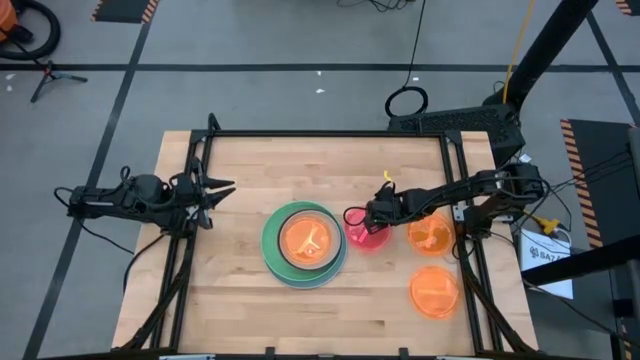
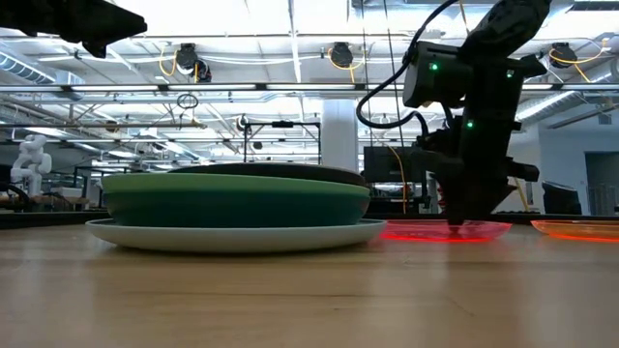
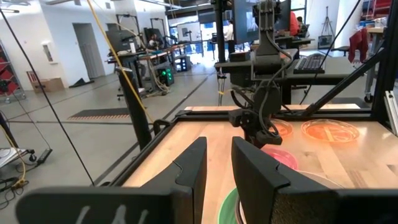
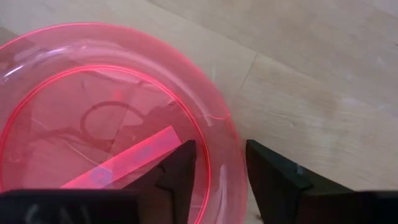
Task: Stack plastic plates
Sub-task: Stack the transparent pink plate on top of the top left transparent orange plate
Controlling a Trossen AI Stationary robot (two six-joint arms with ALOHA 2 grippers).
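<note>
Beside the stack (image 1: 304, 243), pink plate (image 4: 74, 118) (flat).

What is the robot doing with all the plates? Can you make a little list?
stack: green, teal and grey plates with an orange one on top, mid-table
pink plate: beside the stack, flat on the table
right claw: straddling the pink plate's rim
loose orange plates: two, right side
left claw: waiting at the left edge

Plate: we see a round translucent pink plastic plate (image 4: 93, 118) lying on the pale wooden table (image 4: 323, 81).
Right gripper (image 4: 219, 171): our two dark fingers straddle its rim, apart.
</note>
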